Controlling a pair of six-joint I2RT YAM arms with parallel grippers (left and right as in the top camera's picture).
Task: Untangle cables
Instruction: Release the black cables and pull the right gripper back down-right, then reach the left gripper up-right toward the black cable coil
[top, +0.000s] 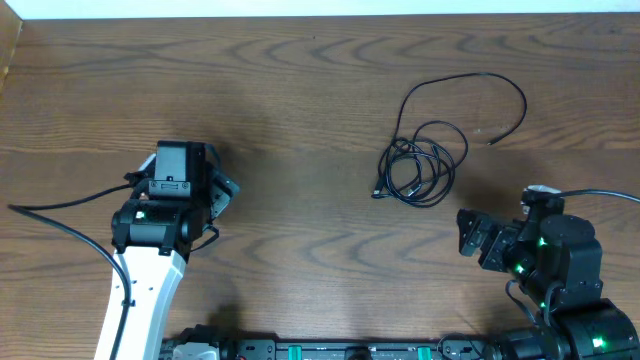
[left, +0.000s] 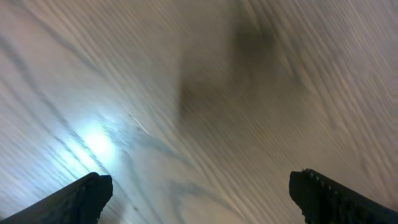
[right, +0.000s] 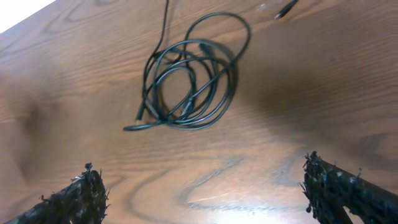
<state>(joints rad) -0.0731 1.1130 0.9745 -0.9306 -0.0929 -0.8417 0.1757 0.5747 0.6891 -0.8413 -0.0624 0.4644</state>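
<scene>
Brown wood-grain table (top: 300, 80) fills the overhead view, with a pale strip along its far edge.

On the right half, towards the far side, lies the cables' tangle (top: 408, 168): thin black wire wound into a loose, flat coil of several overlapping turns. One long strand loops out from the coil towards the far right and curves back, ending in a small plug that rests on the wood apart from the coil. Another small plug end (top: 378, 193) sticks out at the coil's near left side. Nothing touches the tangle.

The right gripper (top: 472, 238) sits near the right edge of the table, on the near side of the coil and clear of it. From the right wrist camera the right gripper (right: 205, 183) has its two dark fingers spread wide with only bare wood between them, and the coil (right: 189, 93) lies beyond them.

The left gripper (top: 222, 190) is on the left half of the table, well apart from the cables. Its wrist view is blurred, but the left gripper (left: 200, 190) shows both fingers set far apart over bare wood, holding nothing. A thicker black cord (top: 50, 215) trails from that arm towards the left edge.
</scene>
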